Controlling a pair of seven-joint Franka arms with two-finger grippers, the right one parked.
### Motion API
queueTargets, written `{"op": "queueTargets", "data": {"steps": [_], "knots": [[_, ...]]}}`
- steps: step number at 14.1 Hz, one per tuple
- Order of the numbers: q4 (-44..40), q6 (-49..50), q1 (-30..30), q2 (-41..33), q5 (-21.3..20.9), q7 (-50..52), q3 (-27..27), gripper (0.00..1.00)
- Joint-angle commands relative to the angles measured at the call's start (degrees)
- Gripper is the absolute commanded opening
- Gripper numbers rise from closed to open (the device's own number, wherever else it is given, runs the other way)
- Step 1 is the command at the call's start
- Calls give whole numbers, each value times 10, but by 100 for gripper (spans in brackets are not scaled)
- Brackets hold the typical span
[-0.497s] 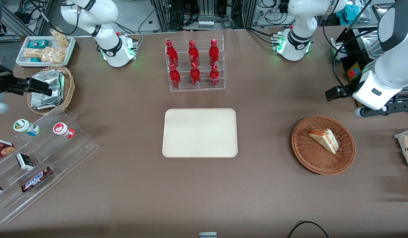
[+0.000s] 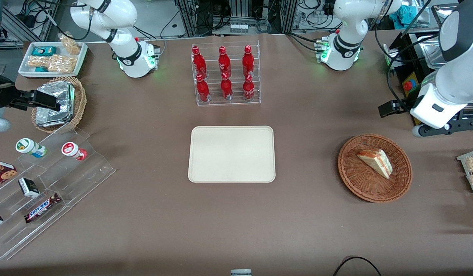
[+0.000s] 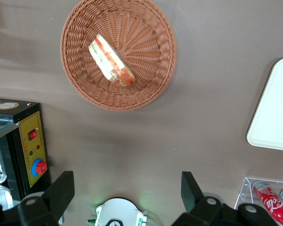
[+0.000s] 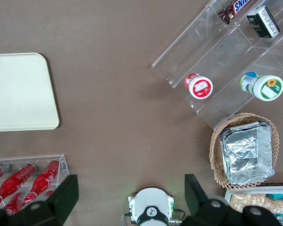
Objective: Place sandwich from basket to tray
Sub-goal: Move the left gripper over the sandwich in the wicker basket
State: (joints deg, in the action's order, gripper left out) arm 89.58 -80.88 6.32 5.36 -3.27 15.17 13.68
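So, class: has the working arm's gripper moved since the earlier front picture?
Hardly: the gripper, open, is still about where it was.

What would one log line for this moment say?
hand: open, high above table, holding nothing | sandwich: in basket | tray: bare | step: reach not begun

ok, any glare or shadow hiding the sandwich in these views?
Front view: even light, sandwich clear in the basket, soft shadows only; the tool hangs above the table, nearer to the camera than the basket. Left wrist view: sandwich sharp, no glare, open tool fingers dark against the table.
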Motion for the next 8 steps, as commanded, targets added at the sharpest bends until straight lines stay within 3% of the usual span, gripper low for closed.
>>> {"op": "queueTargets", "data": {"steps": [1,2,8], "knots": [[9,7,1,44,-8,10,-35,100],[27,-6,0,55,-8,11,-51,100],[232,-304,0,50,-9,11,-96,100]]}}
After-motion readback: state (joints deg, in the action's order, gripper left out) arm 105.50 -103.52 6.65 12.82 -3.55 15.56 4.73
